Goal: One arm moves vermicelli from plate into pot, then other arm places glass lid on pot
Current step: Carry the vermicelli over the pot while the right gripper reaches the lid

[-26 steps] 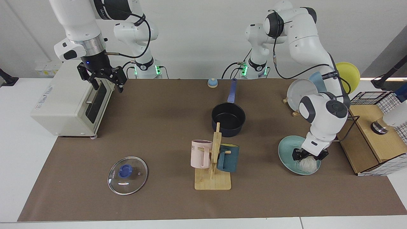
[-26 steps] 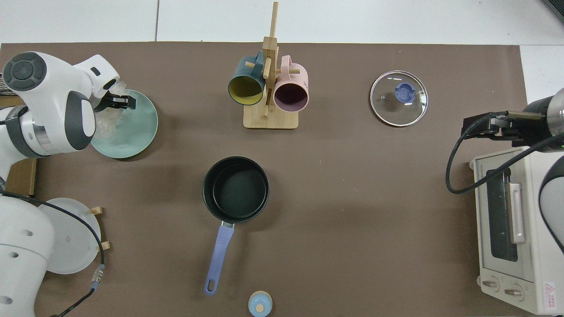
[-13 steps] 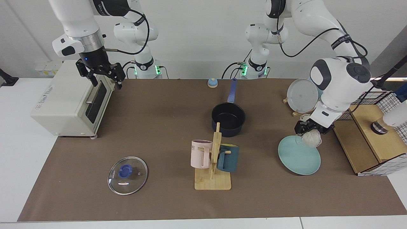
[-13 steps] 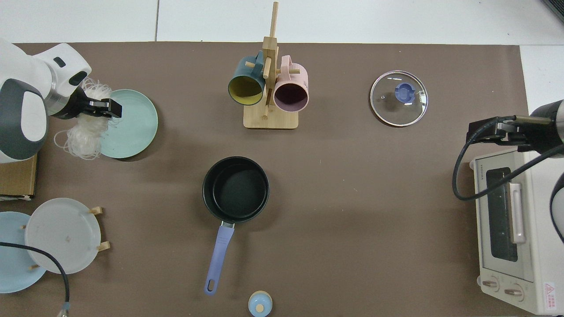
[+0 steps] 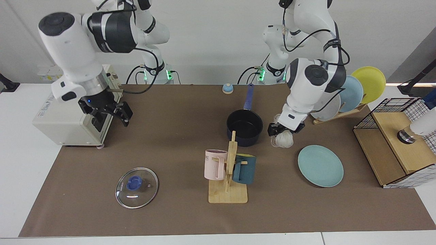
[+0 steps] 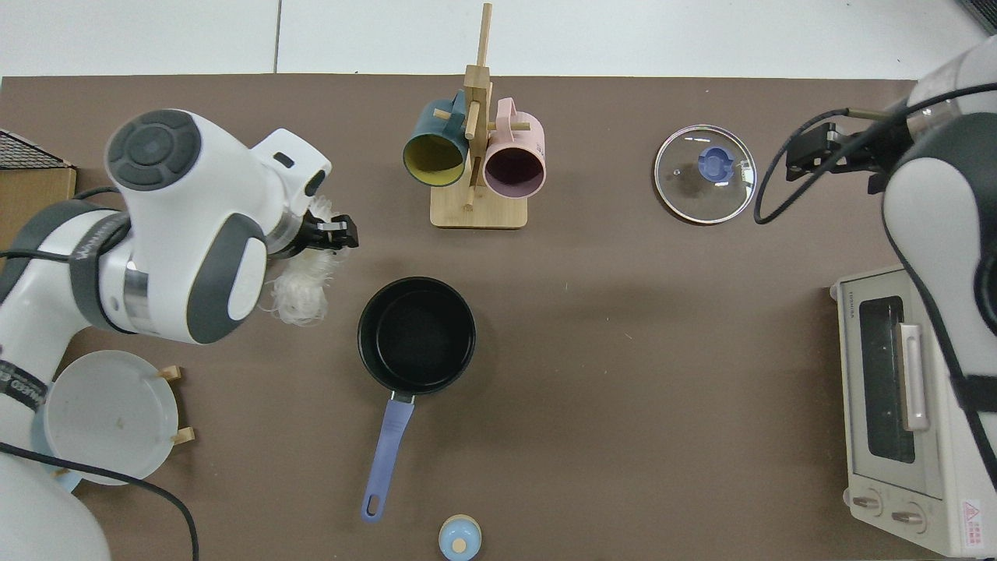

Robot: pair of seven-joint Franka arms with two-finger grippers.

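Carried off the plate (image 5: 320, 165), the vermicelli (image 5: 282, 139) hangs clenched in the left gripper (image 5: 284, 130) beside the pot (image 5: 244, 127), needing centring before release; the right gripper (image 5: 109, 110), unclenched, nears the glass lid (image 5: 136, 187).

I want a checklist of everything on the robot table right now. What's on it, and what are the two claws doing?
Surface: brown mat over a white table.
Job's things: vermicelli hangs from the left gripper, beside the pot, not in it. Pot empty. Plate bare. Lid flat on the mat.
Clutter: mug rack with a pink and a teal mug, bell, plate rack, toaster oven, wire basket.
Grippers: left gripper shut on the vermicelli; right gripper open, above the mat by the oven.
Cables: black cables along both arms.
Surroundings: white wall; black stands at both sides.
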